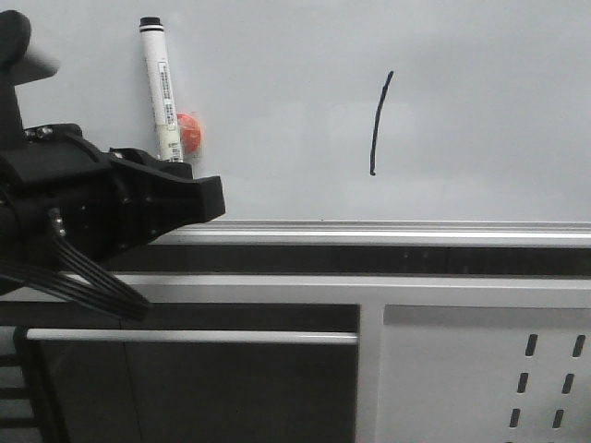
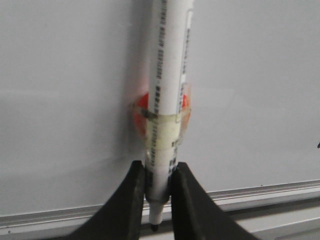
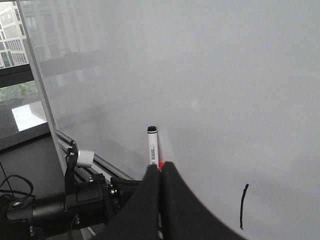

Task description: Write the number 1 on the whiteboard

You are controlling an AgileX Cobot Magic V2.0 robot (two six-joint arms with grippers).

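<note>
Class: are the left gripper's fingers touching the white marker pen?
Touching. The left wrist view shows the left gripper with both black fingers pressed against the marker pen, no gap either side.

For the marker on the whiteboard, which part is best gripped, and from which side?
Grip the marker on its lower barrel, below the taped orange magnet, coming straight in toward the whiteboard. It stands nearly upright against the whiteboard, nib end down, and the left gripper already pinches it there.
</note>
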